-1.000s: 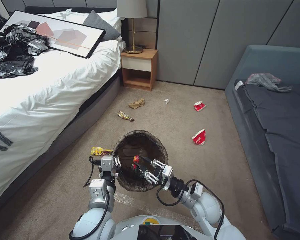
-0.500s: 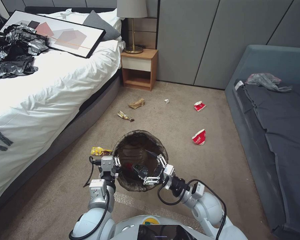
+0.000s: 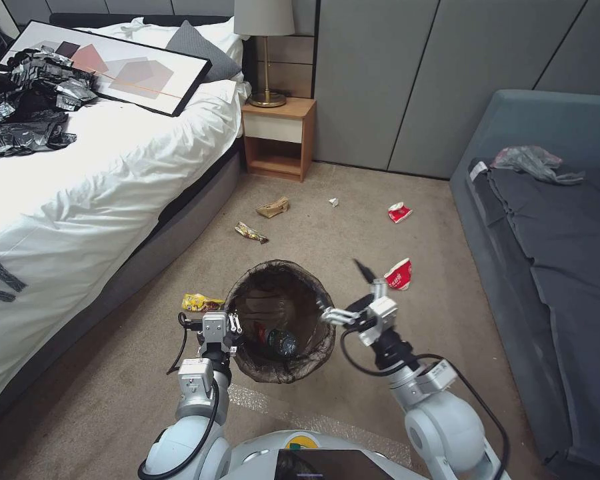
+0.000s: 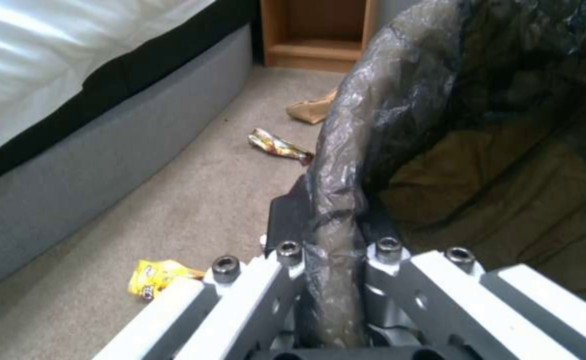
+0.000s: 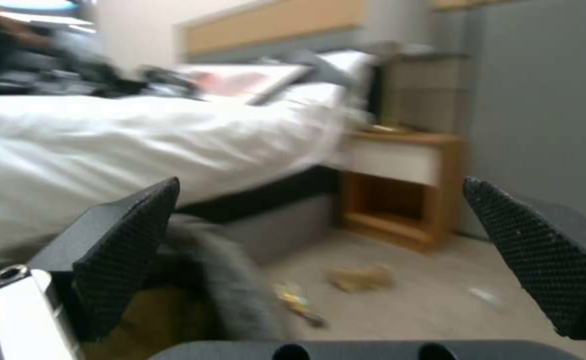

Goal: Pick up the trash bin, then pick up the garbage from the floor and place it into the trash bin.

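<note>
Head view, lower centre: the bin point(image 3: 280, 320), lined with a dark bag, is held off the carpet point(image 3: 353, 233) by the left gripper point(image 3: 218, 328), whose fingers are pinched together on the near-left rim; in the left wrist view the bag-covered rim point(image 4: 336, 235) runs between the two closed fingers. Inside the bin lie a clear bottle point(image 3: 283, 342) and a red packet point(image 3: 261, 331), both at the bottom. The right gripper point(image 3: 353, 293), just right of the bin and outside its rim, is spread wide and holds nothing; the right wrist view shows its two dark pads point(image 5: 130, 250) far apart. Litter on the carpet: a yellow wrapper point(image 3: 200, 303) just left of the bin, a second wrapper point(image 3: 251, 232) and a brown paper bag point(image 3: 273, 207) at centre, a tissue scrap point(image 3: 333, 201) beyond them, and two red-and-white packets point(image 3: 399, 274) right of centre
</note>
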